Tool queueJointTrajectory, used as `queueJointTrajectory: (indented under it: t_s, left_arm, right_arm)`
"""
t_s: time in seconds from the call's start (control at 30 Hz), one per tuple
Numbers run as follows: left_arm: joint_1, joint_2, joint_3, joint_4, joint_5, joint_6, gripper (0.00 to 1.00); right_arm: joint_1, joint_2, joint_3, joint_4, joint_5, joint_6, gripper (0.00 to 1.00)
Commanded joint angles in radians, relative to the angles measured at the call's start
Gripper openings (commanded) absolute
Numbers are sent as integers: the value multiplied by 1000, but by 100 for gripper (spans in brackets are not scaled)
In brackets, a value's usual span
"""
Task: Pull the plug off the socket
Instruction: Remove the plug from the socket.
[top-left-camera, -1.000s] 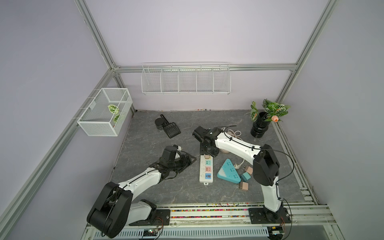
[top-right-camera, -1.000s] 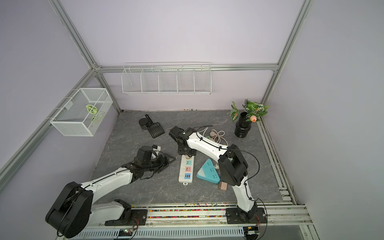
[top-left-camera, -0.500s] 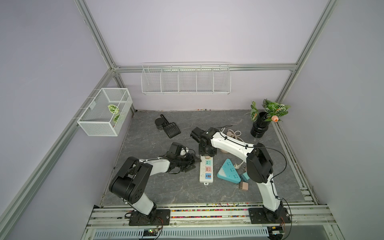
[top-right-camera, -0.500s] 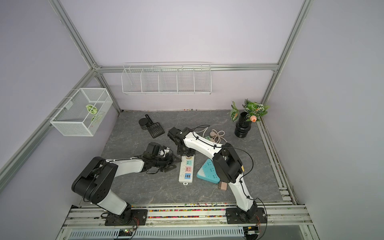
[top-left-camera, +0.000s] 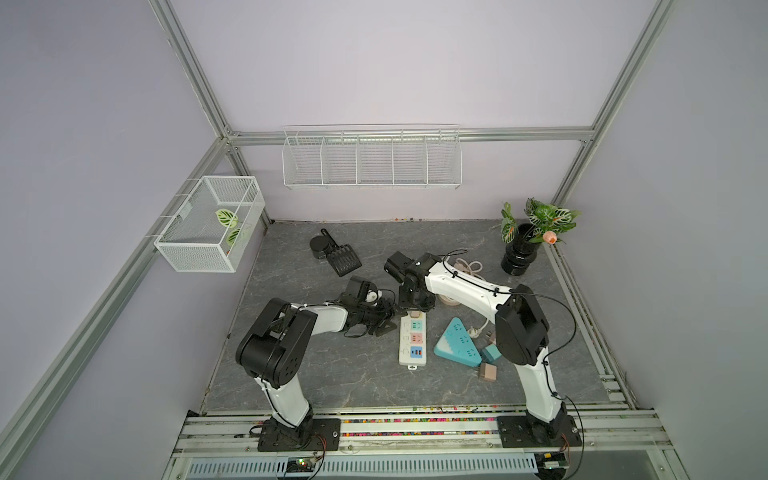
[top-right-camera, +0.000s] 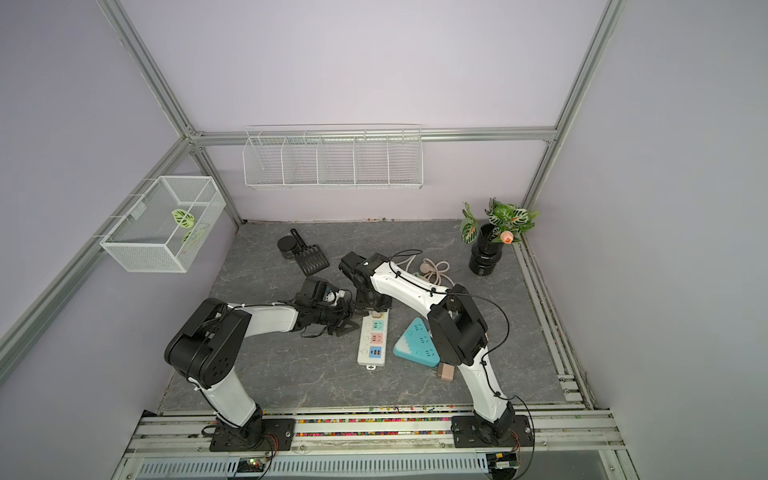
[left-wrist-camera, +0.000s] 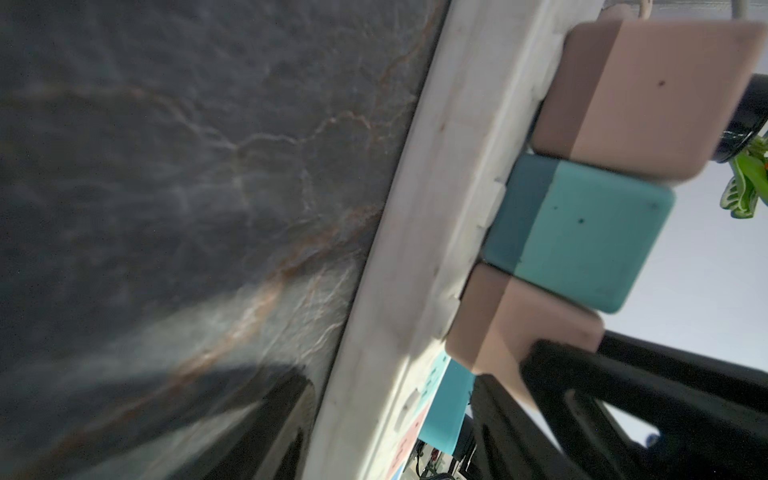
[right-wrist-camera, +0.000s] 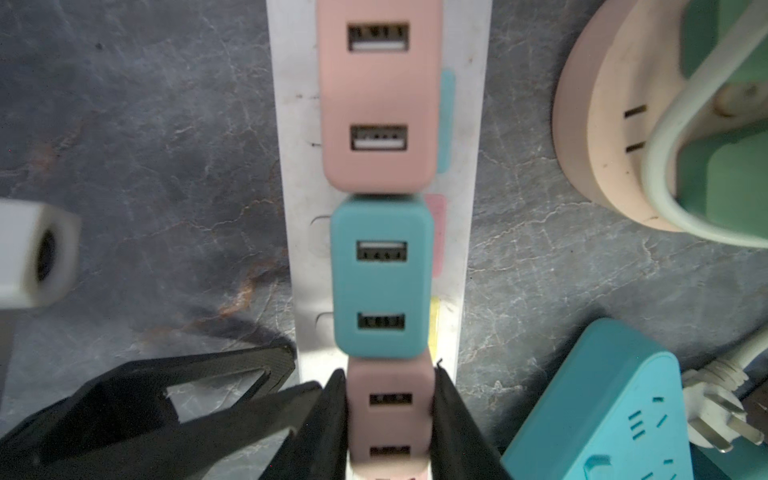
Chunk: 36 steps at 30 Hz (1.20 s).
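Observation:
A white socket strip (top-left-camera: 412, 345) (top-right-camera: 372, 349) lies on the grey table. In the right wrist view it carries three plugs in a row: pink (right-wrist-camera: 380, 95), teal (right-wrist-camera: 381, 278) and another pink plug (right-wrist-camera: 390, 411). My right gripper (right-wrist-camera: 390, 399) (top-left-camera: 415, 306) points straight down and is shut on that last pink plug, one finger on each side. My left gripper (left-wrist-camera: 390, 399) (top-left-camera: 388, 322) lies low against the strip's left side. Its jaws are open at the strip's edge beside the held plug. In both top views the right gripper hides the plugs.
A teal triangular socket (top-left-camera: 457, 343) lies right of the strip with loose teal (top-left-camera: 492, 353) and pink (top-left-camera: 487, 372) plugs. A round pink socket (right-wrist-camera: 602, 137) and coiled cord sit under the right arm. A black scoop (top-left-camera: 343, 257) and potted plant (top-left-camera: 521, 253) stand at the back.
The left arm slid right to the strip and its jaws are still apart at the edge. The right gripper's jaws closed onto the pink plug.

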Motion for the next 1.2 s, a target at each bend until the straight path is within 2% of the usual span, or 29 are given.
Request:
queueJointTrajectory:
  t_s: [0.0, 0.03, 0.17, 0.2, 0.27, 0.3, 0.5, 0.67, 0.7, 0.83, 0.93, 1.17]
  left_arm:
    - [3, 93, 13, -216, -124, 2, 60]
    - [2, 111, 24, -244, -129, 6, 56]
    - [-6, 152, 36, -293, -149, 4, 55]
    - [-8, 155, 34, -296, -154, 4, 49]
    - [-8, 158, 36, -308, -164, 6, 47]
    - [-8, 159, 35, -308, -166, 7, 43]
    - [-8, 177, 36, -315, -169, 9, 37]
    - [-8, 193, 39, -349, -203, 1, 36]
    - [-8, 196, 37, -351, -207, -4, 28]
    - [-8, 210, 35, -357, -214, -20, 27]
    - [-9, 212, 26, -355, -224, -30, 27]
    - [-7, 222, 14, -336, -227, -47, 27]
  right_arm:
    - [-8, 19, -25, 36, -34, -16, 32]
    - [-8, 24, -13, 32, -37, -19, 32]
    - [-11, 45, 49, 1, -34, -33, 31]
    - [-11, 47, 59, 0, -35, -36, 31]
    - [-14, 46, 73, 1, -38, -38, 31]
    - [-14, 47, 79, 1, -40, -38, 31]
    - [-17, 52, 92, 5, -60, -40, 31]
    - [-23, 65, 102, 65, -135, -27, 30]
    - [-25, 76, 120, 62, -139, -25, 30]
    - [-36, 121, 244, -76, -71, -21, 29]
    - [-45, 72, 180, -67, -42, -63, 30]
    - [-26, -136, -175, 220, -73, -106, 29]
